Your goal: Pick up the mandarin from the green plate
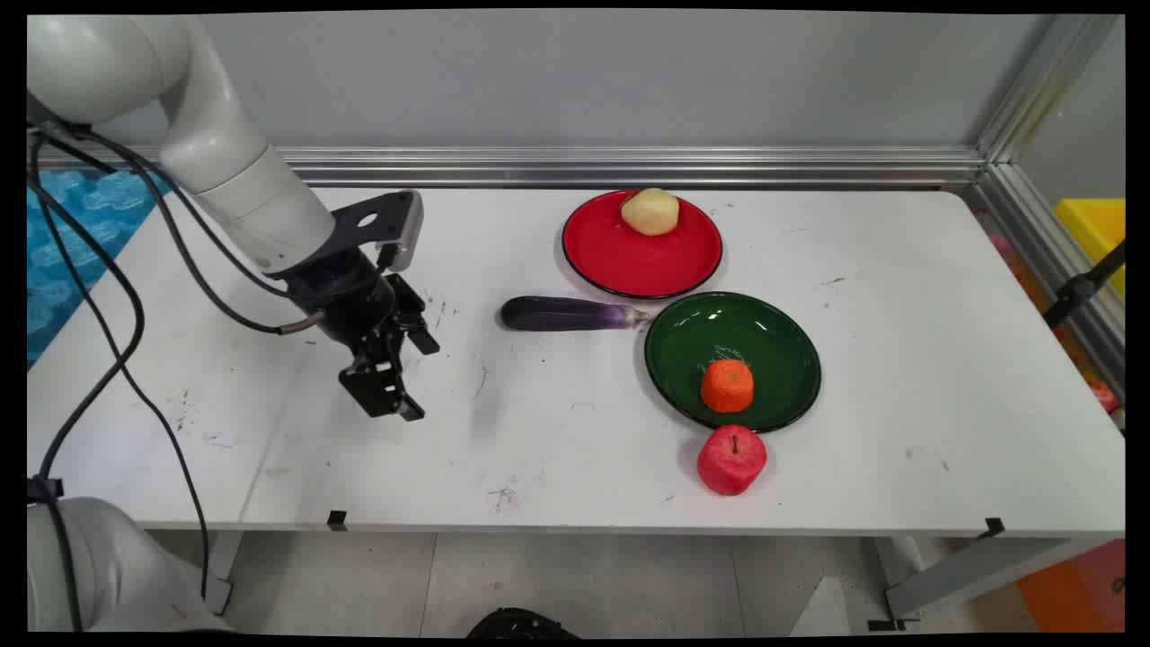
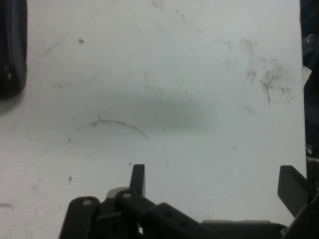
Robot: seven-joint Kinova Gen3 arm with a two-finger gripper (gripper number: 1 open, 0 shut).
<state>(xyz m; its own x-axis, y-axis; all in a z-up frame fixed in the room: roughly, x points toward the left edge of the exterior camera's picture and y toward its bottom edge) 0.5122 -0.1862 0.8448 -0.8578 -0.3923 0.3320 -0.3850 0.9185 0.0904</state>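
Observation:
My black gripper (image 1: 415,377) hangs open over bare white table at the left, with nothing between its fingers. In the hand view the gripper (image 2: 215,183) shows both fingertips (image 2: 137,175) wide apart above scuffed tabletop. Nearest is a dark purple eggplant (image 1: 570,314) lying on its side to the gripper's right; its dark end (image 2: 10,50) shows at the hand view's upper left edge. Beyond it a red plate (image 1: 629,265) holds a pale potato (image 1: 650,212). A green plate (image 1: 710,328) holds an orange fruit (image 1: 727,385). A red apple (image 1: 731,459) sits on the table just in front of the green plate.
An aluminium rail (image 1: 629,166) runs along the table's back edge and down the right side. Black cables (image 1: 135,305) hang from the arm at the left. A blue mat (image 1: 63,243) lies beyond the table's left edge, and a yellow box (image 1: 1096,229) stands at far right.

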